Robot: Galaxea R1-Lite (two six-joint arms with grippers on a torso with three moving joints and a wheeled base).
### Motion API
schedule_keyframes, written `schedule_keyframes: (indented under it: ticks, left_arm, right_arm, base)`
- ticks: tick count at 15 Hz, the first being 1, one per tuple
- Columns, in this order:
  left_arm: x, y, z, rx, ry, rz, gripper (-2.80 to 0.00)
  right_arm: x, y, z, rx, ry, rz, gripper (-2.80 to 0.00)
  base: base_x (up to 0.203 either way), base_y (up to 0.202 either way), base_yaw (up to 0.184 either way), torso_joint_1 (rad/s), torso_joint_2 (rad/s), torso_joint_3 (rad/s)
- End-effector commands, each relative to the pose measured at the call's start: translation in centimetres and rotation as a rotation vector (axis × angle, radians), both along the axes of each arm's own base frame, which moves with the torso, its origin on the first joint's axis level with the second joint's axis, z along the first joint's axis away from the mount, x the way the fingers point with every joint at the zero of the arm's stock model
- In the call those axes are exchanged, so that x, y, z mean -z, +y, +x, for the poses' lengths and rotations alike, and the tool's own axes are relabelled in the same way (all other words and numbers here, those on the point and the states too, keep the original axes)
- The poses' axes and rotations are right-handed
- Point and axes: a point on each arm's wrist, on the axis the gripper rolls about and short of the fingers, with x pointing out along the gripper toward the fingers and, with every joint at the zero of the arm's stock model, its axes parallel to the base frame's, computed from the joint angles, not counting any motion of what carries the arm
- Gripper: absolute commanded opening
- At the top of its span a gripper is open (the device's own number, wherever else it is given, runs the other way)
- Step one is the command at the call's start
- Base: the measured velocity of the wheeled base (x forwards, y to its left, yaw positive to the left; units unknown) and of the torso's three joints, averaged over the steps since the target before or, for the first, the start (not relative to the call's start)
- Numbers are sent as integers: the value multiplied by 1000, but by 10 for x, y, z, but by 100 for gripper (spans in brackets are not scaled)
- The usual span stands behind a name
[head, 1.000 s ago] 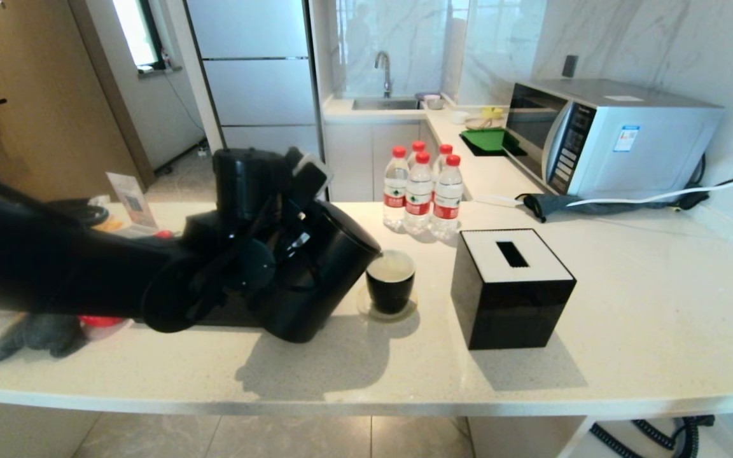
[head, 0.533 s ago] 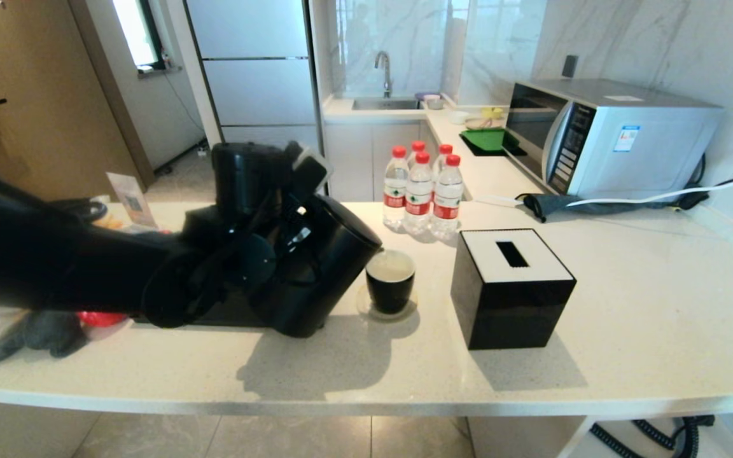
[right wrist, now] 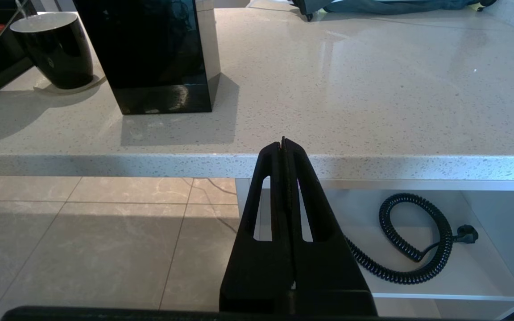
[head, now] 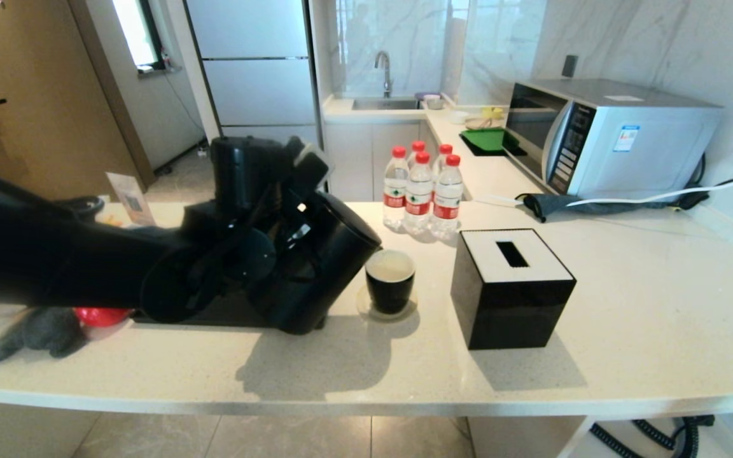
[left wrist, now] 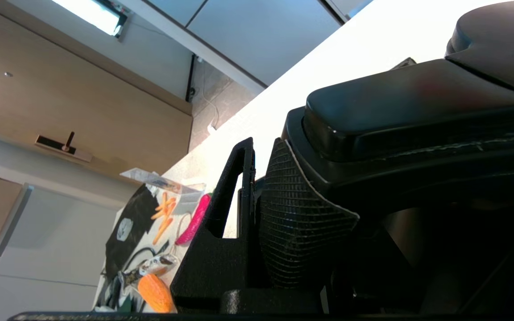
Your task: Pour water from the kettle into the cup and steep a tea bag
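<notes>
The matte black kettle (head: 325, 267) hangs tilted over the counter, its spout right at the rim of the small black cup (head: 390, 283). My left gripper (head: 287, 232) is shut on the kettle's loop handle (left wrist: 417, 102), one ribbed pad (left wrist: 292, 214) pressed against it. A pale pool of water (head: 390, 265) lies in the white-lined cup (right wrist: 56, 49), which stands on a clear coaster. A thin stream of water runs into the cup. The tea bag is out of view. My right gripper (right wrist: 283, 141) is shut and empty, parked in front of the counter's edge.
A black tissue box (head: 509, 286) stands just right of the cup. Several red-capped bottles (head: 420, 191) stand behind it, a microwave (head: 602, 137) at the back right. Under my left arm are a black tray (head: 214, 316), a red object (head: 102, 316) and a grey cloth (head: 29, 337).
The left arm and kettle have risen slightly; the kettle stays tilted at the cup. The right gripper has not moved.
</notes>
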Motion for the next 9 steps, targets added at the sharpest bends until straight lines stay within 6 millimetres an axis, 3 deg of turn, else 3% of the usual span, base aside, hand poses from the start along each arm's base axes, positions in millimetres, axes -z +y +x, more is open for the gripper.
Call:
schedule_keyframes:
  ticks: [1, 9]
  left_arm:
    - [-4, 1, -2, -1, -9, 8, -280]
    - [-5, 1, -3, 6, -9, 33, -280]
  right_arm:
    - [0, 0, 0, -1, 1, 0, -280]
    - [0, 0, 0, -1, 1, 0, -280]
  base:
    - [0, 0, 0, 0, 0, 0]
    - [0, 0, 0, 0, 0, 0]
